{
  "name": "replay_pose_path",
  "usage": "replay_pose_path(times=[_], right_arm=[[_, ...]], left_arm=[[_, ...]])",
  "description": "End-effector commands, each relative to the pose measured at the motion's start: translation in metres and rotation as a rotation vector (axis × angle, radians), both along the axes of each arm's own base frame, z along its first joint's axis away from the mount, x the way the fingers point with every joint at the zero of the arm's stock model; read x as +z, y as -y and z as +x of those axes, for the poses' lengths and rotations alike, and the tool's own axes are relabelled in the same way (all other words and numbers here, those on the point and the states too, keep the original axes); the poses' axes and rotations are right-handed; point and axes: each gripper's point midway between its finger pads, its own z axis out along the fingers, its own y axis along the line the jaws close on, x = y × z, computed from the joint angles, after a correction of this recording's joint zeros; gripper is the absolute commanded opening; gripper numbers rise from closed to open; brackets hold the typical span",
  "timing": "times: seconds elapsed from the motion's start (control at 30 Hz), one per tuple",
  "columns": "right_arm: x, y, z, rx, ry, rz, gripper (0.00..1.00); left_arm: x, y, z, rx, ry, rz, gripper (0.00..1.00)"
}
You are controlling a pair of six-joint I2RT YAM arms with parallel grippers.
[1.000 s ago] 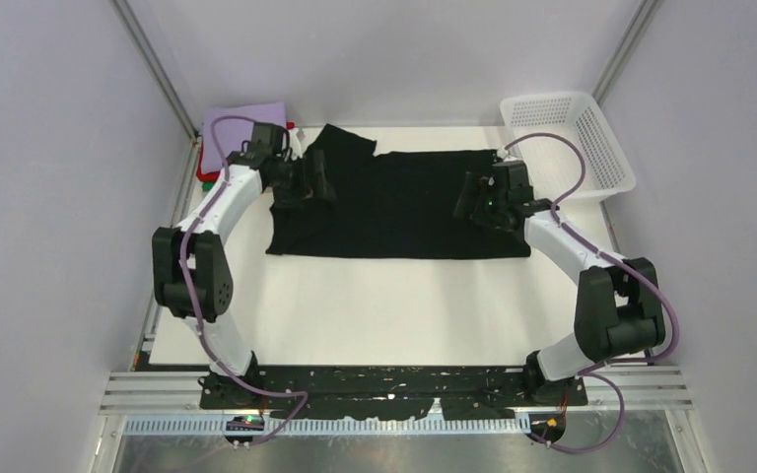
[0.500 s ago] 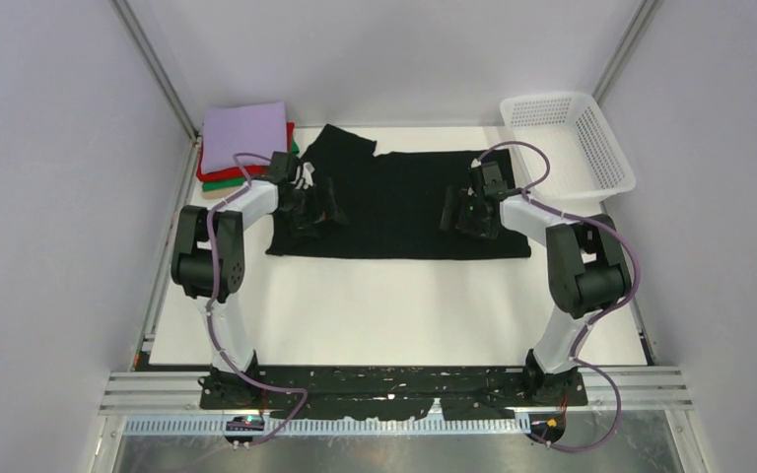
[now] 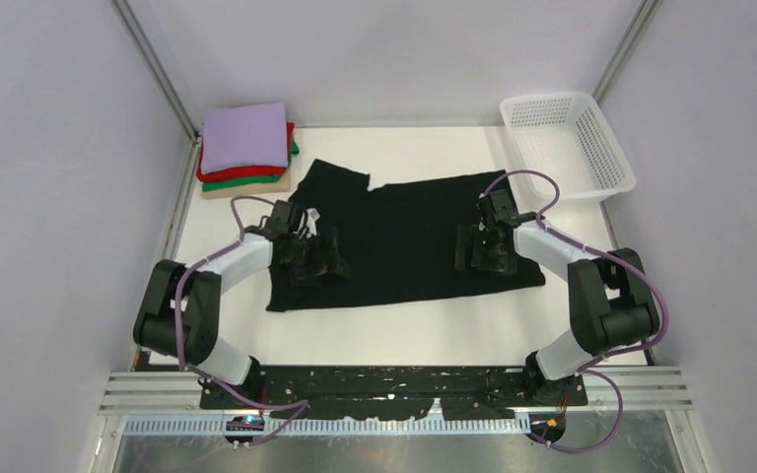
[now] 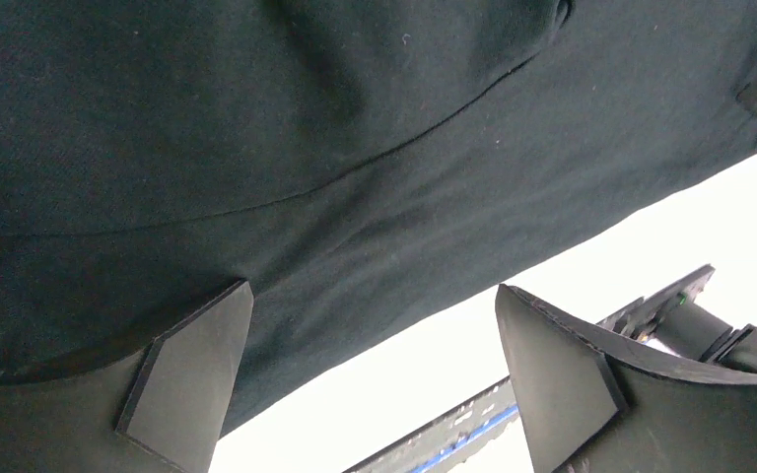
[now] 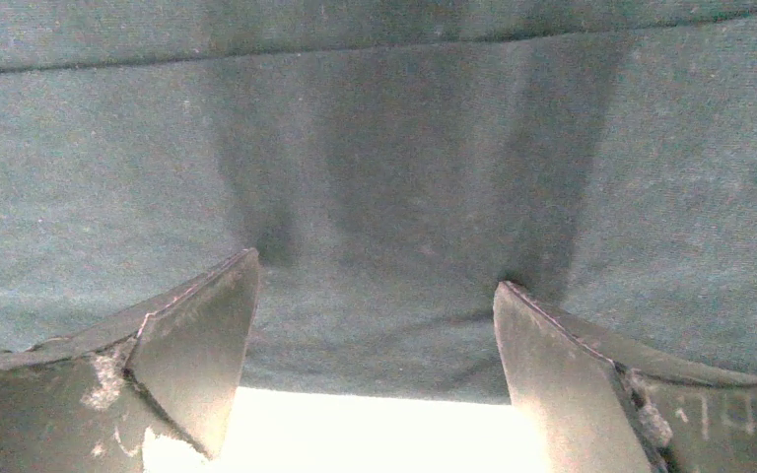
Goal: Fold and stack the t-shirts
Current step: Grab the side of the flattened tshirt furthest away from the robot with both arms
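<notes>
1. Sitting at the far left: a folded stack with the lavender t-shirt [image 3: 244, 136] on top. The red t-shirt [image 3: 237, 173], green t-shirt [image 3: 251, 182] and tan t-shirt [image 3: 241, 192] are showing as edges beneath it.
2. Left gripper [image 3: 320, 260] is sitting low over the left part of the black t-shirt [image 3: 404, 232]. Its fingers [image 4: 187, 379] are standing wide apart, clamping nothing. Cannot tell whether they are touching the cloth.
3. Black t-shirt is lying spread across the middle of the table [image 3: 394, 330], with one sleeve pointing far-left.
4. Right gripper [image 3: 481, 258] is resting on the shirt's right part. Its fingers [image 5: 572, 379] are spread apart, tips touching cloth, with small creases running between them.
5. White mesh basket [image 3: 606, 163] is sitting at the far right, apart from the shirt.
</notes>
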Motion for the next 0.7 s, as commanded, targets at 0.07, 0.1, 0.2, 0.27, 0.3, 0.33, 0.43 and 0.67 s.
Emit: replay_pose_path(times=[0.07,0.1,0.2,0.27,0.3,0.33,0.43,0.67], right_arm=[[-0.022,0.022,-0.110,0.009,-0.324,-0.077,0.95],[-0.022,0.022,-0.115,0.005,-0.333,-0.077,0.95],[-0.023,0.021,-0.132,0.025,-0.367,-0.090,0.95],[-0.018,0.015,-0.138,0.042,-0.385,-0.067,0.95],[-0.018,0.014,-0.141,0.056,-0.397,-0.061,0.96],[-0.019,0.012,-0.150,0.069,-0.427,-0.054,0.95],[-0.020,0.013,-0.167,0.079,-0.471,-0.068,0.95],[-0.015,0.005,-0.185,0.106,-0.497,-0.035,0.95]], left_arm=[[-0.022,-0.007,-0.068,-0.024,-0.077,0.093,1.00],[-0.022,-0.006,-0.073,-0.030,-0.076,0.093,1.00],[-0.020,-0.004,-0.083,-0.032,-0.062,0.080,1.00],[-0.021,-0.006,-0.087,-0.027,-0.048,0.079,1.00],[-0.021,-0.007,-0.088,-0.022,-0.043,0.080,0.99],[-0.021,-0.008,-0.089,-0.018,-0.037,0.082,1.00],[-0.022,-0.007,-0.094,-0.010,-0.032,0.064,1.00],[-0.023,-0.006,-0.121,-0.018,-0.058,0.057,0.99]])
